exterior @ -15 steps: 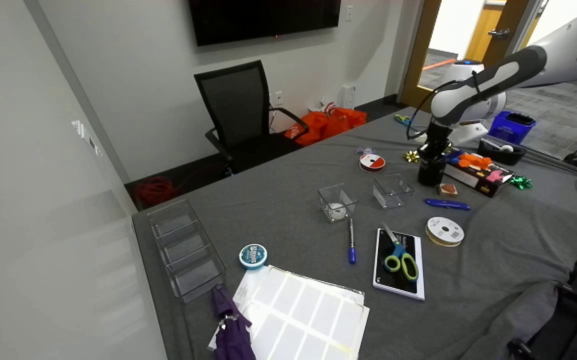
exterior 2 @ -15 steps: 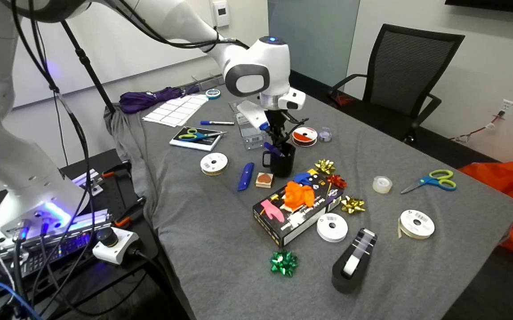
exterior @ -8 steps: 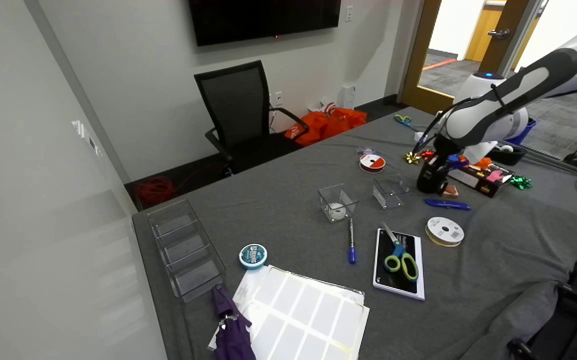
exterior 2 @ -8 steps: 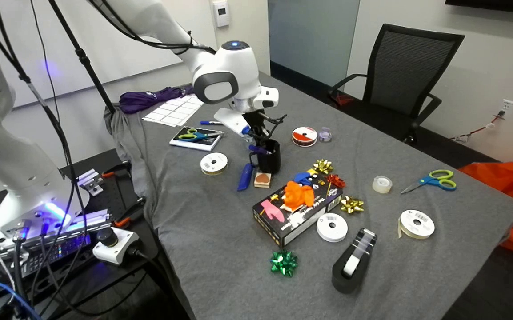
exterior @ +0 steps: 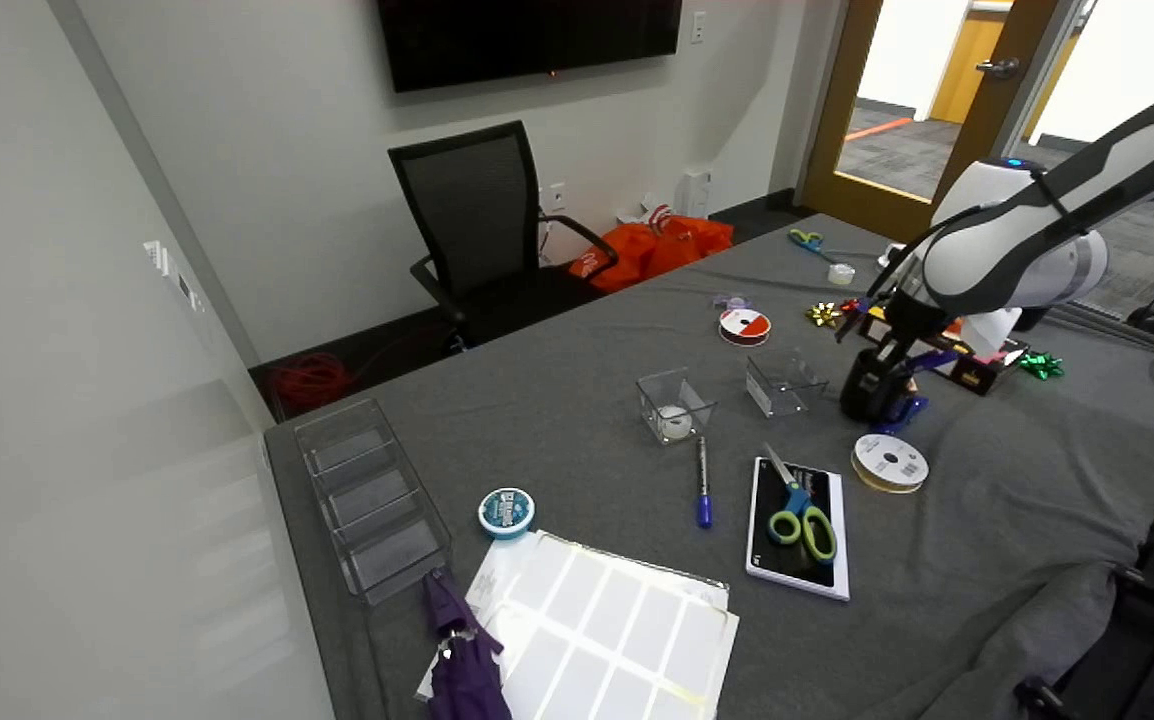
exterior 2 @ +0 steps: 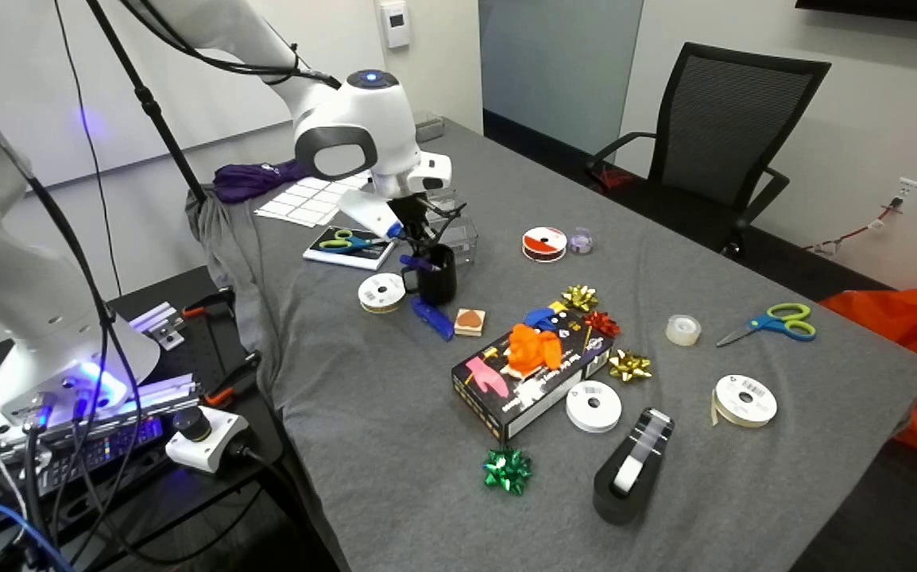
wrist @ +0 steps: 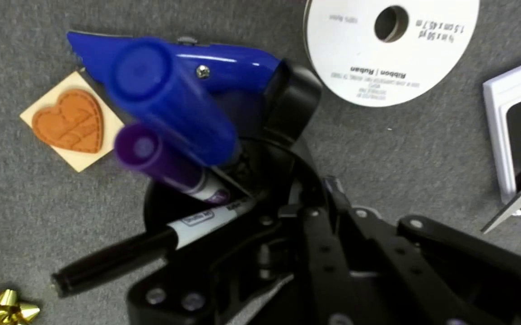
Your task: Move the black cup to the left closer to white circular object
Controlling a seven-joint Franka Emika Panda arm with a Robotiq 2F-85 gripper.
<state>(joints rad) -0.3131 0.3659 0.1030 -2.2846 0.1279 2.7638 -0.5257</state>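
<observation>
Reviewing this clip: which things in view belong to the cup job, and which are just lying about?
Part of the job: gripper, black cup, white ribbon spool nearest the cup.

Just lying about: blue cutter, heart stamp, tape dispenser, green bow, red-and-white spool.

Umbrella (exterior: 462,660): near the lens in an exterior view, set high, looking down the table (exterior: 577,450) toward the door (exterior: 982,105).
Tape dispenser (exterior 2: 621,494): near the lens in an exterior view, also set high, looking from the opposite end toward the umbrella.
Black cup (wrist: 269,162): close below the wrist view, which faces down into it.
Chair (exterior: 482,210), table: shared by both exterior views.
White disc (wrist: 391,58), blue cutter (wrist: 242,67): shared by the wrist view and both exterior views.
</observation>
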